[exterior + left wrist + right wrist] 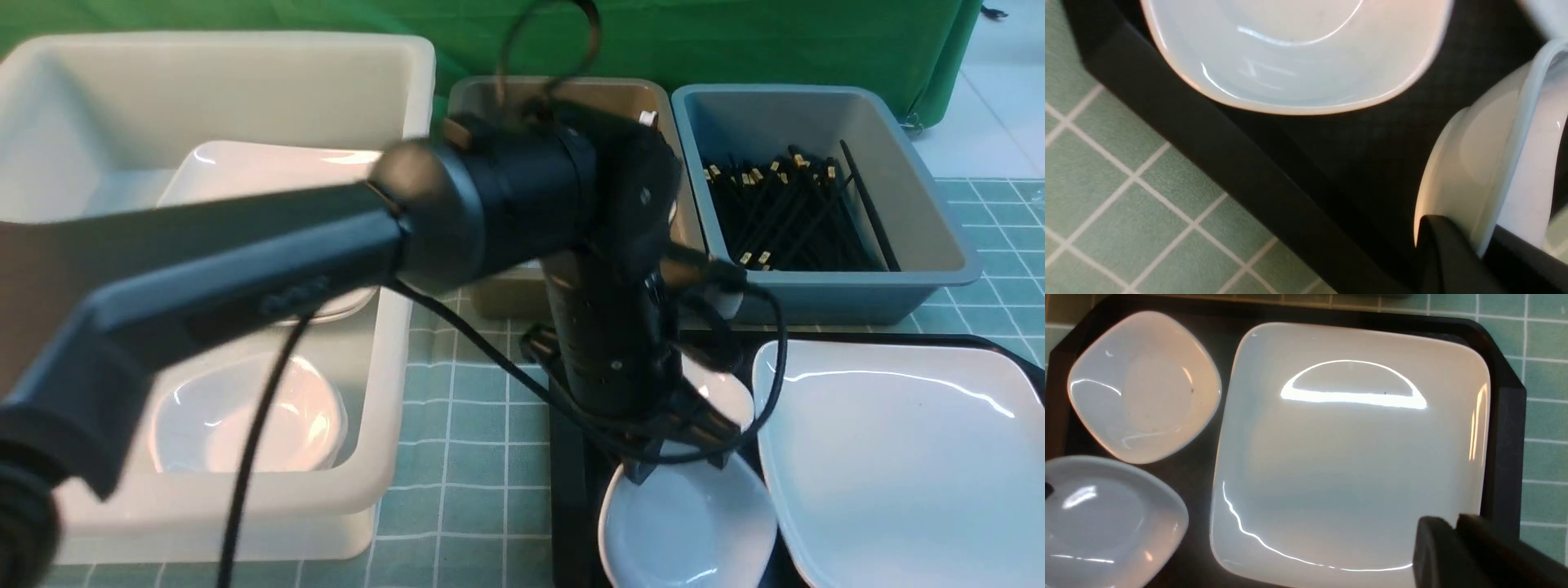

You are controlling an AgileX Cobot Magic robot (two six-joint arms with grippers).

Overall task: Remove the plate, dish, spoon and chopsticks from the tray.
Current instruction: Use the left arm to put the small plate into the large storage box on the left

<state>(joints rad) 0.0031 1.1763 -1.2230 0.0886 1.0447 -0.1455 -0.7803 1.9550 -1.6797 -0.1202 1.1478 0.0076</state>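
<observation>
On the black tray [571, 490] [1506, 457] the large white plate [898, 465] [1351, 465] fills the right side. Two small white dishes sit on its left side. My left gripper [682, 457] [1482, 245] is shut on the rim of the nearer dish [694, 531] [1474, 163] [1106, 522], which looks tilted. The farther dish [722, 392] [1298, 61] [1143, 388] lies flat behind it. My right gripper [1449, 522] hangs shut and empty over the plate's corner by the tray's rim. Black chopsticks [784, 212] lie in a grey tub. The spoon is out of view.
A big white tub [392, 245] on the left holds a plate and a dish. A beige tub [490, 90] stands behind my left arm, beside the grey tub [939, 269]. Green checked cloth [473, 425] covers the table between tub and tray.
</observation>
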